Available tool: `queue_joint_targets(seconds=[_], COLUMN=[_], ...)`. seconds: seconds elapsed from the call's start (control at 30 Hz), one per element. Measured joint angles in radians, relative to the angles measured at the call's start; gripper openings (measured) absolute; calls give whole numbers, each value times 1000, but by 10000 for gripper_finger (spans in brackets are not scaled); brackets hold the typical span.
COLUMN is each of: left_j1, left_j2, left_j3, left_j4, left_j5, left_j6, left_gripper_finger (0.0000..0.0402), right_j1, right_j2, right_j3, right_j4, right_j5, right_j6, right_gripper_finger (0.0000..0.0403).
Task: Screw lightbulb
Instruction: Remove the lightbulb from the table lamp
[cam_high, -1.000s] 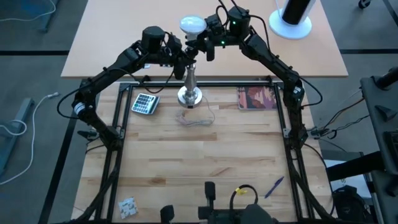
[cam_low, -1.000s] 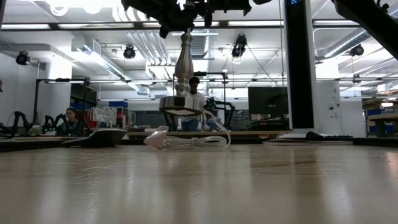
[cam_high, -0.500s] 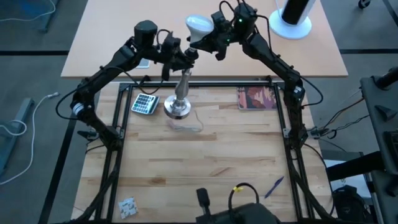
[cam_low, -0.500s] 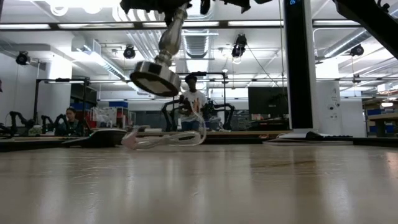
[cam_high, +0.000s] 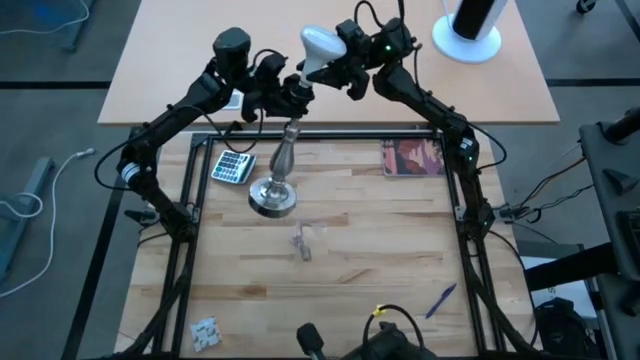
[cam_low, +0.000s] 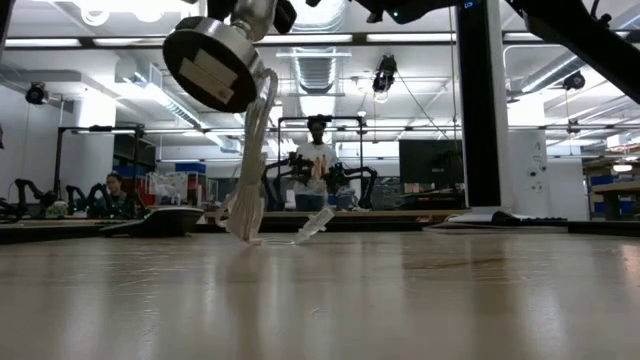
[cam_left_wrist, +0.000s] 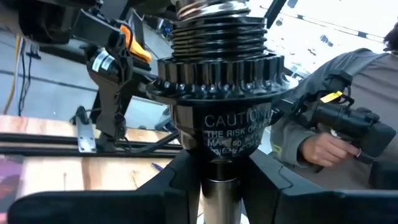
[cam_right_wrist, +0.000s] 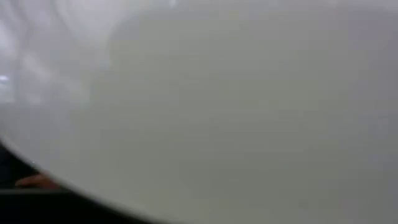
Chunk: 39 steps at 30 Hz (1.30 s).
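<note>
Left claw (cam_high: 285, 92) pinching tilted stand (cam_high: 278, 170) off the surface, right claw (cam_high: 335, 62) apparently pinching bulb (cam_high: 317, 44); misaligned threads could cross-thread or jam.

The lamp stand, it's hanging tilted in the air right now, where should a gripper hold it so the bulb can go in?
Grip the lamp stand just under its black socket, closing on the narrow neck from both sides, as the left gripper does. The toothed collar above stops it slipping, and the threaded top stays free for the lightbulb in the right gripper. The heavy round base hangs free.
</note>
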<state>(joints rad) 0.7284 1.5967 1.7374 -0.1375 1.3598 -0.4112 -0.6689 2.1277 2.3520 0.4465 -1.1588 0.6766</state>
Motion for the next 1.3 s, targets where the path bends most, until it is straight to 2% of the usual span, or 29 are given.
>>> queue_joint_targets(seconds=[0.23, 0.33, 0.43, 0.53, 0.67, 0.87, 0.97, 1.07, 1.3], left_j1=[7, 16, 21, 21, 23, 25, 25, 27, 18], left_j2=[0, -1, -5, -17, -11, -10, -9, -11, -11], left_j3=[-7, -17, -28, -38, -52, -64, -90, -153, -314], left_j4=[-93, -111, -134, -167, -234, -415, -398, -322, -92], left_j5=[-11, -54, -37, -97, -234, -631, -752, -816, -801], left_j6=[23, 73, 142, 207, 329, 667, 778, 760, 644], left_gripper_finger=[77, 77, 76, 76, 76, 76, 75, 75, 73], right_j1=[1, -6, -19, -34, -55, -120, -146, -168, -174], right_j2=[-3, -4, -4, -1, -5, -37, -57, -73, -116], right_j3=[-2, -2, -3, -4, -4, -3, -2, -2, -2], right_j4=[-20, -54, -78, -107, -99, -105, -104, -149, -386], right_j5=[10, 43, 67, 68, 66, 78, 85, 90, 89], right_j6=[67, 97, 137, 122, 122, 124, 116, 88, -85], right_gripper_finger=[141, 141, 141, 141, 141, 141, 141, 141, 141])
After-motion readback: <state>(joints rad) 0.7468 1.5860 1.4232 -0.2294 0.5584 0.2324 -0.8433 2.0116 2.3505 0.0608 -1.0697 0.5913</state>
